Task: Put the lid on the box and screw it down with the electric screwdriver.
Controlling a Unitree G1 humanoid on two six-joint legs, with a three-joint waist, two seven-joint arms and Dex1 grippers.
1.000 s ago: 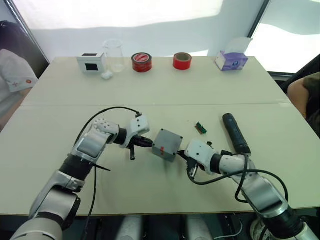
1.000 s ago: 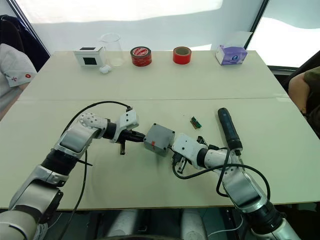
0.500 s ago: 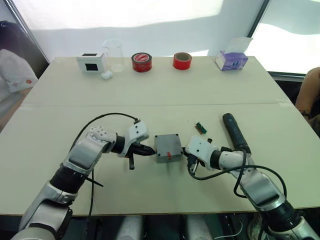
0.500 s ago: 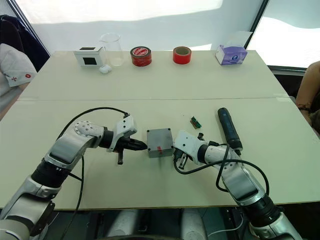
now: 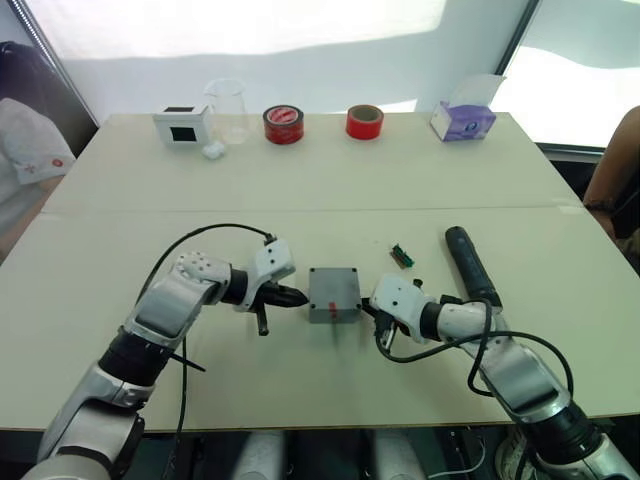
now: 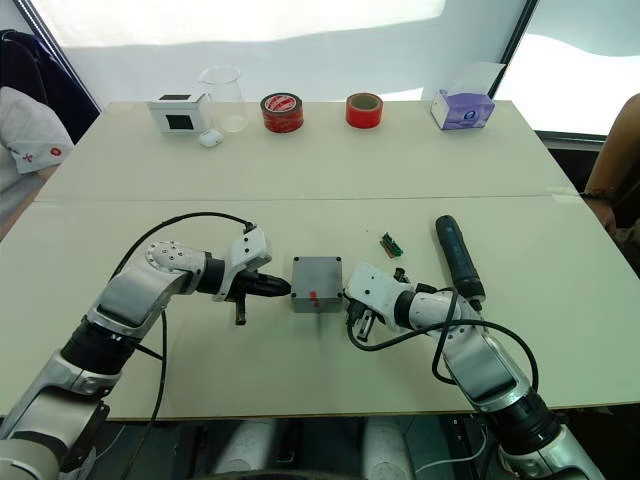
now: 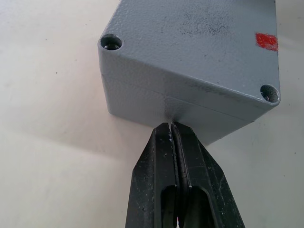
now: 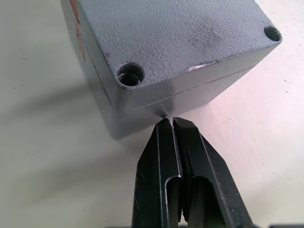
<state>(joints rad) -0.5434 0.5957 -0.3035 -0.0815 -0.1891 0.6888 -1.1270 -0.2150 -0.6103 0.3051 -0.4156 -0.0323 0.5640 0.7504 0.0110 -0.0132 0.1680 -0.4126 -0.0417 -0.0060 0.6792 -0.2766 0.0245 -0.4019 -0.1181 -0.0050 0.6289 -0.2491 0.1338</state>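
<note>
The grey box (image 5: 322,312) stands in the middle of the table, square to its front edge, a red mark on its near side. The lid (image 5: 333,284) lies on top of it; a thin seam between lid (image 8: 190,38) and box (image 8: 135,118) runs round the walls. My left gripper (image 5: 303,296) is shut, its tips touching the box's left wall. My right gripper (image 5: 368,308) is shut too, tips against the right wall at a corner. The electric screwdriver (image 5: 470,265) lies flat on the table, to the right of my right wrist.
A small green-brown block (image 5: 402,255) lies between box and screwdriver. Along the far edge stand a white cube (image 5: 181,124), a clear beaker (image 5: 228,110), two red tape rolls (image 5: 284,124) (image 5: 365,121) and a purple tissue box (image 5: 463,120). A person's arm (image 5: 610,185) shows at the right edge.
The box has turned from a slanted stance to square with the table edge, pushed between both shut grippers. The person's arm at the right edge has shifted.
</note>
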